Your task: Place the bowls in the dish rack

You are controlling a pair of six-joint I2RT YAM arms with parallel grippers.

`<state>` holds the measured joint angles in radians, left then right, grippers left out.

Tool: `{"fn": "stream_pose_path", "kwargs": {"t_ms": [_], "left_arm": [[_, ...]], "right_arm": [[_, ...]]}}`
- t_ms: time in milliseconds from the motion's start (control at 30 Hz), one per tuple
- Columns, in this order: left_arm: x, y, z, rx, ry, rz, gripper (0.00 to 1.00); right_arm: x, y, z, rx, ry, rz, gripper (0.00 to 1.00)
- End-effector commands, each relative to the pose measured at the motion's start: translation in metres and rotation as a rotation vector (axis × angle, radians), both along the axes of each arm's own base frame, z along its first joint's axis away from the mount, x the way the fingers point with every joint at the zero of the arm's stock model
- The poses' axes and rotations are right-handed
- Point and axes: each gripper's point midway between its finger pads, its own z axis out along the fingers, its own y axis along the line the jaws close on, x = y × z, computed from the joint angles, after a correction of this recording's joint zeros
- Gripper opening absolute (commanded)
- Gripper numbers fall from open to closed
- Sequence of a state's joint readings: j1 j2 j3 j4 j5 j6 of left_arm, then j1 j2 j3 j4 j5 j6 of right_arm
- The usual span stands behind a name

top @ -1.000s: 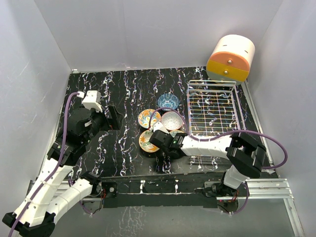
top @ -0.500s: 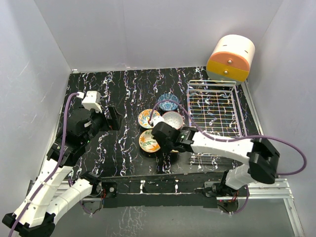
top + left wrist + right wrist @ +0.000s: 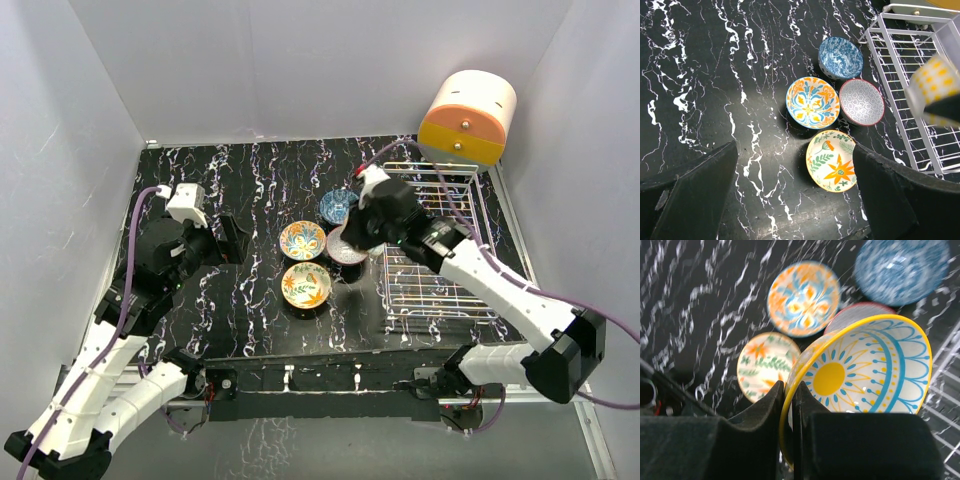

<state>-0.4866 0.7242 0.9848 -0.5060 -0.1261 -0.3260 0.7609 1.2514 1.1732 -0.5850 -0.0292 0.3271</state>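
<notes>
Step in hand: one bowl carried to the rack. The right claw (image 3: 789, 388) is clamped on the rim of the yellow bowl (image 3: 860, 370), which hangs tilted above the red-rimmed bowl, still short of the dish rack (image 3: 455, 195); the next move, I judge, calls for moving it over the rack, lowering it between the wires and letting go. The rack, by the right edge of the table (image 3: 250, 180), shows no bowl inside. Clustered mid-table: blue bowl (image 3: 338, 205), orange-and-blue bowl (image 3: 301, 240), red-rimmed bowl (image 3: 861, 101), orange-flowered bowl (image 3: 306, 285). The left claw (image 3: 232, 240) gapes, holding nothing.
</notes>
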Motion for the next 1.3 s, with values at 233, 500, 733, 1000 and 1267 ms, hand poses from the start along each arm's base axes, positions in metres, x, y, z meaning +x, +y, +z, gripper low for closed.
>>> {"fn": "stream_pose_path", "kwargs": {"t_ms": [233, 500, 733, 1000, 1267], "left_arm": [[-0.012, -0.001, 0.03, -0.038, -0.058, -0.035, 0.97], [-0.013, -0.002, 0.028, -0.041, -0.054, -0.041, 0.97], [-0.011, -0.001, 0.027, -0.029, -0.05, -0.034, 0.97], [-0.009, 0.0, 0.021, -0.004, -0.027, -0.031, 0.97], [-0.006, -0.002, 0.024, -0.003, -0.031, -0.033, 0.97]], "right_arm": [[0.099, -0.075, 0.096, 0.462, -0.219, -0.067, 0.08], [0.122, -0.121, 0.082, 0.756, -0.25, -0.115, 0.08], [0.129, -0.139, 0.067, 0.917, -0.276, -0.124, 0.08], [0.143, -0.154, 0.043, 1.001, -0.305, -0.217, 0.08], [0.157, -0.162, 0.021, 1.127, -0.279, -0.259, 0.08]]}}
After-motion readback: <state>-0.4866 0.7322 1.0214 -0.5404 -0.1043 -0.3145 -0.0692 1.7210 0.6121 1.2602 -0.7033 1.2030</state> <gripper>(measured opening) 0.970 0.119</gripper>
